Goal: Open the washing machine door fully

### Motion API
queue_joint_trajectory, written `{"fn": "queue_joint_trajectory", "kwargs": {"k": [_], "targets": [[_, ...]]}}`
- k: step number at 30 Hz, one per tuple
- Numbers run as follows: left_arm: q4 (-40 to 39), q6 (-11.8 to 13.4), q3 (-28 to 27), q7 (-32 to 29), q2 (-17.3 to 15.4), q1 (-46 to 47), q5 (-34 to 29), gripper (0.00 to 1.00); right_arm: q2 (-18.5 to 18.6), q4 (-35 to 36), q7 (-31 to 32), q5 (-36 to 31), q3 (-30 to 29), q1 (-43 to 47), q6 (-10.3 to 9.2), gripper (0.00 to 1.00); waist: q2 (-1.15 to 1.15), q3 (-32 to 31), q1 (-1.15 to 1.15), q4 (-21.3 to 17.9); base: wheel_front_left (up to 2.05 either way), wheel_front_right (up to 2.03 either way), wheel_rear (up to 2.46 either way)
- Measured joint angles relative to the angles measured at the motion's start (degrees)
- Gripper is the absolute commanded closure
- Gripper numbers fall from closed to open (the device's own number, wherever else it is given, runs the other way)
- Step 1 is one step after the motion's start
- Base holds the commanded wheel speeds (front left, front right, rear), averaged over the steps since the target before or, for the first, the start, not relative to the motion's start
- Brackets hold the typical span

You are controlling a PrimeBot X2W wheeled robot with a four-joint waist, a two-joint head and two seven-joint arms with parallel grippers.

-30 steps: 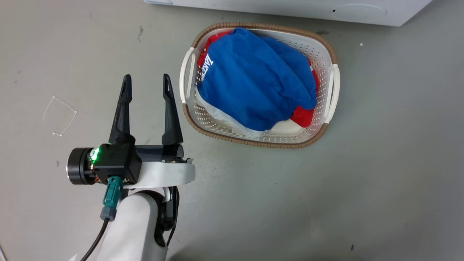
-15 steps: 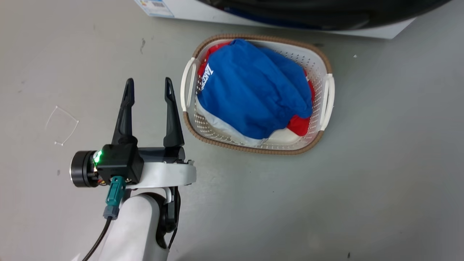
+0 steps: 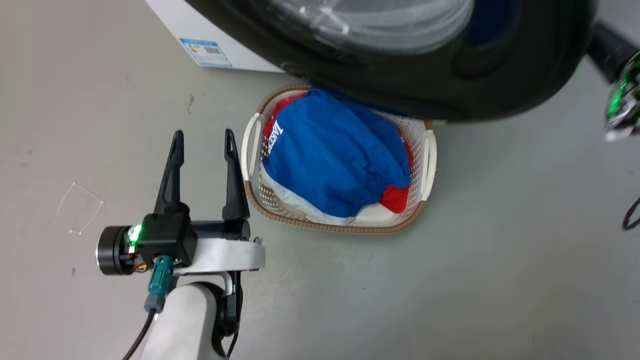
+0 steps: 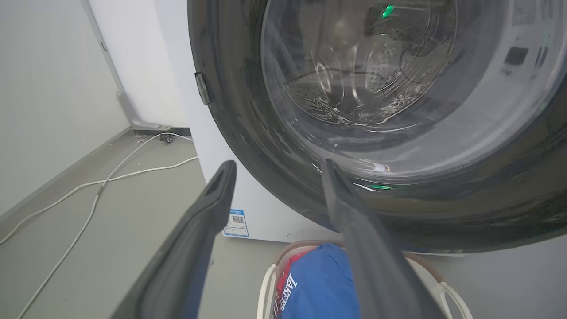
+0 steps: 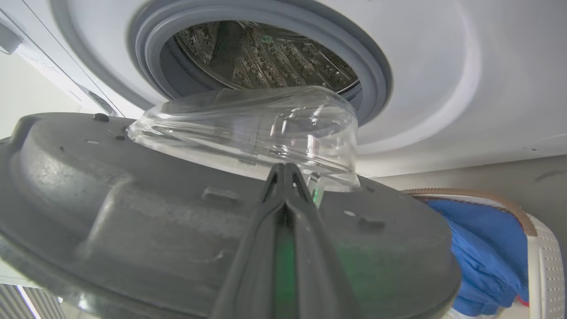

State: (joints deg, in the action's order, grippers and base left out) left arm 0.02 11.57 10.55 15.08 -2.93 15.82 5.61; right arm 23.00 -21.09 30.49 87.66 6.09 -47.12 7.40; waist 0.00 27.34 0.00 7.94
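Observation:
The washing machine door (image 3: 390, 80), round and glossy black with a clear glass bowl, stands swung out from the white washing machine (image 3: 185, 25) and hangs over the basket. In the right wrist view my right gripper (image 5: 285, 167) is shut, its fingers lying along the door's grey inner face (image 5: 133, 221) just below the glass bowl (image 5: 248, 128). I cannot tell whether it touches. Behind it are the grey gasket (image 5: 376, 75) and the steel drum (image 5: 266, 57). My left gripper (image 3: 202, 137) stands open over the floor left of the basket, and its fingers (image 4: 212, 208) point at the door's outer side (image 4: 230, 102).
A white laundry basket (image 3: 330, 227) with blue and red clothes sits on the floor right under the door. A blue label (image 4: 234, 223) marks the washer's lower front. White cables (image 4: 102, 186) run along the floor by the wall at its left. My right wrist (image 3: 620, 95) shows beyond the door's right edge.
The head camera has tilted up. The door has swung further out above the basket, and the right wrist has come in at the right edge. The left gripper stays open.

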Motion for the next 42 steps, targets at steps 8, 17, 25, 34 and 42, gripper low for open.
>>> {"fn": "queue_joint_trajectory", "kwargs": {"k": [8, 17, 25, 34, 42], "targets": [[0.24, -0.69, -0.7, 0.0, 0.0, -1.86, -0.9, 0.0, -1.49, 5.25, 0.54, 0.22, 2.0, 8.37, 0.0, 1.0, 0.0, -3.04, 0.0, -1.05, 0.0, 0.0, 0.0], [0.9, -1.11, -1.76, 0.0, -0.01, -4.2, -1.36, 0.0, -3.59, 11.18, 0.4, 1.44, 3.87, 16.9, 0.0, 1.0, 0.0, -6.45, 0.0, -2.12, 0.0, 0.0, 0.0], [1.4, -1.47, -1.72, 0.0, -0.01, -5.36, -1.44, 0.0, -5.53, 16.82, 0.81, 2.15, 6.09, 23.39, 0.0, 1.0, 0.0, -9.55, 0.0, -2.25, 0.0, 0.0, 0.0], [2.02, -1.82, -1.91, 0.0, -0.01, -7.9, -1.7, 0.0, -8.32, 19.07, 0.31, 1.94, 9.28, 29.17, 0.0, 1.0, 0.0, -13.37, 0.0, -2.04, 0.0, 0.0, 0.0], [2.7, -2.5, -2.08, 0.0, -0.01, -10.02, -2.37, 0.0, -11.54, 18.83, 0.83, 1.77, 13.3, 31.14, 0.0, 1.0, 0.0, -16.39, -0.01, -1.76, 0.0, 0.0, 0.0]]}}
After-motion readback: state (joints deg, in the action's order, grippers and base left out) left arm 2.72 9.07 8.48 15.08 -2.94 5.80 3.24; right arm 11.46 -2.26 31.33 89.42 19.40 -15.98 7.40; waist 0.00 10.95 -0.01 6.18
